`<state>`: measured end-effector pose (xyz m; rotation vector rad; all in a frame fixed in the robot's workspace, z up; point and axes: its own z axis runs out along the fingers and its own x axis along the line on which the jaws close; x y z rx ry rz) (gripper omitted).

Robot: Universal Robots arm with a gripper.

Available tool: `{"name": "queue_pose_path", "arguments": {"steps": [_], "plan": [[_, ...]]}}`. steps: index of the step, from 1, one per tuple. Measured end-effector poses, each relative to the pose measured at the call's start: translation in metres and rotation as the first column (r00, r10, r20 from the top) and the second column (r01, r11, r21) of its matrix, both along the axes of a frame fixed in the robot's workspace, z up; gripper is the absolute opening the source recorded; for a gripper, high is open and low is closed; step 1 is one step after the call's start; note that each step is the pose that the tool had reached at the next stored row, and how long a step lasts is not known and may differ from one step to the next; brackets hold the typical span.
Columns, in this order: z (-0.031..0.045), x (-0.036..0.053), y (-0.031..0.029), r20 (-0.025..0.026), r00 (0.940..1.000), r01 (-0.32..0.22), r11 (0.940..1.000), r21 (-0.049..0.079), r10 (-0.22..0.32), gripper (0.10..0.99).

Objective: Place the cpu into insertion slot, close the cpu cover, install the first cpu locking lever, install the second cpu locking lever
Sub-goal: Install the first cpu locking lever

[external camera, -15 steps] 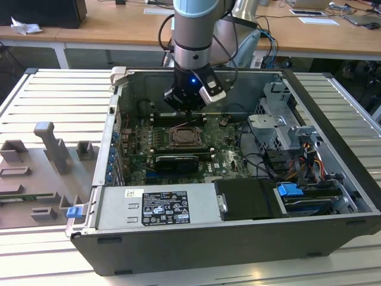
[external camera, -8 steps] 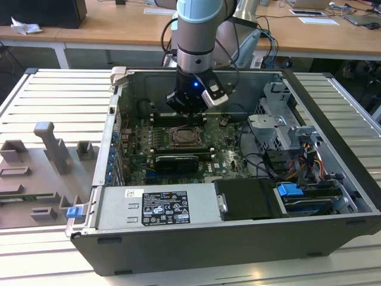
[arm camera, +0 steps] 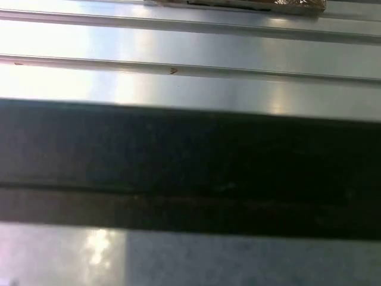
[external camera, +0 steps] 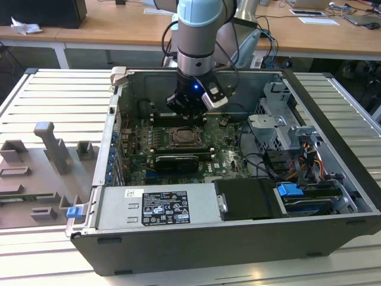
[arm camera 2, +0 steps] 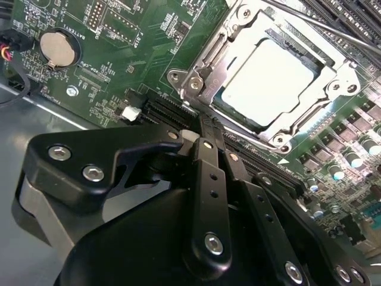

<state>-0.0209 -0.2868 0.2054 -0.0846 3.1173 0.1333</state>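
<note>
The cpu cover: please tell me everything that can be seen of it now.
The cpu cover is a thin square frame of shiny silver metal with a large square window. In the second wrist view it lies closed, flat over the insertion slot on the green board, and the pale cpu shows through the window. Screws sit near its corners. A thin metal lever rod runs along one side. The gripper is beside it; contact cannot be judged.
</note>
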Motion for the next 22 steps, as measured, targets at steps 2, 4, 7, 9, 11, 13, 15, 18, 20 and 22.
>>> {"name": "queue_pose_path", "arguments": {"steps": [2,4,7,9,11,13,15,18,20,22], "plan": [[-0.0008,0.0004,0.0000,-0.0011,1.0000,0.000,1.0000,-0.005,0.000,0.106],[-0.0017,0.0007,-0.0001,-0.0017,1.0000,0.000,1.0000,-0.007,0.000,0.106],[-0.0035,0.0010,0.0002,-0.0019,1.0000,0.000,1.0000,-0.006,0.000,0.106],[-0.0040,0.0013,0.0000,-0.0031,1.0000,0.000,1.0000,-0.008,0.000,0.106],[-0.0040,0.0016,-0.0001,-0.0036,1.0000,0.000,1.0000,-0.008,0.000,0.106],[-0.0037,0.0018,0.0000,-0.0033,1.0000,0.000,1.0000,-0.007,0.000,0.106],[-0.0019,0.0021,0.0001,-0.0029,1.0000,0.000,1.0000,-0.007,0.000,0.106],[0.0044,0.0024,0.0001,-0.0038,1.0000,0.000,1.0000,-0.007,0.000,0.106],[0.0063,0.0024,0.0001,-0.0038,1.0000,0.000,1.0000,-0.007,0.000,0.106],[0.0063,0.0025,-0.0006,-0.0038,1.0000,0.000,1.0000,-0.007,0.000,0.106]]}}
